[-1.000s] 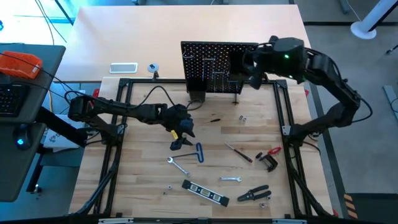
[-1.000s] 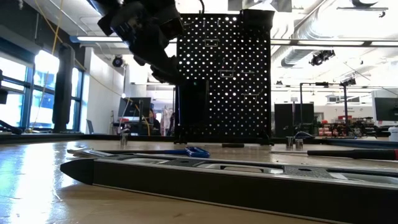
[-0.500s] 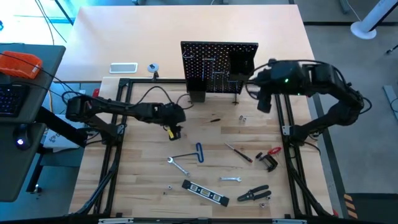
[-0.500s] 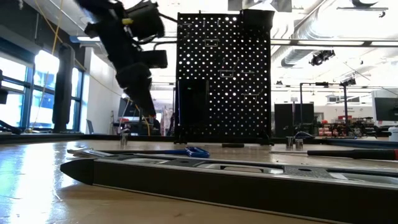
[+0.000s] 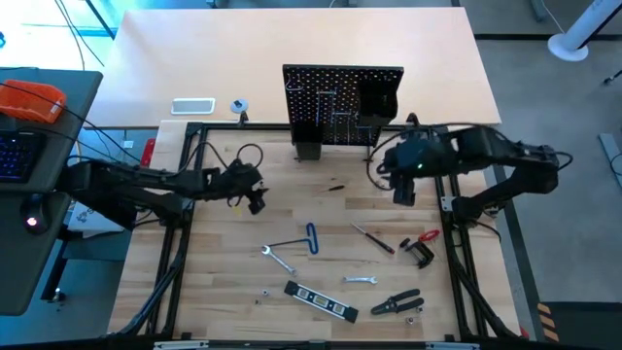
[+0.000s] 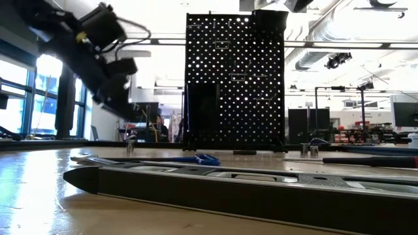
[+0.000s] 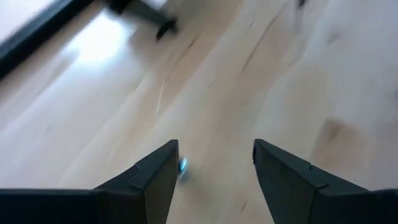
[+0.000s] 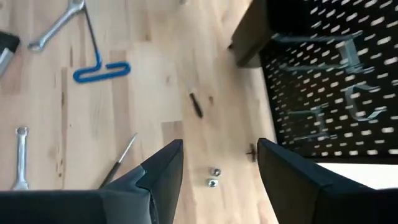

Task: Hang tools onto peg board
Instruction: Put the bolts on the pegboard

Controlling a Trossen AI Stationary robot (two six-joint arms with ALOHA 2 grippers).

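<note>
High view: peg board (image 5: pixel 342 105) stands upright at the table's far edge; hooks look bare, though small detail is hard to read. Every tool lies on the wooden table (image 5: pixel 243 301): blue-handled bent key (image 5: pixel 308 237) mid-table, a silver wrench (image 5: pixel 278 259) beside it, black level (image 5: pixel 321 301) near the front, second wrench (image 5: pixel 361 280), screwdriver (image 5: pixel 372 238), pliers (image 5: pixel 397 304), red-and-black clamp (image 5: pixel 421 245) to the right. Judged progress: nothing hung, all left to do. Left gripper (image 7: pixel 214 163) hovers over bare wood, fingers spread, empty. Right gripper (image 8: pixel 219 163) hangs just in front of the board, spread wide, empty too.
</note>
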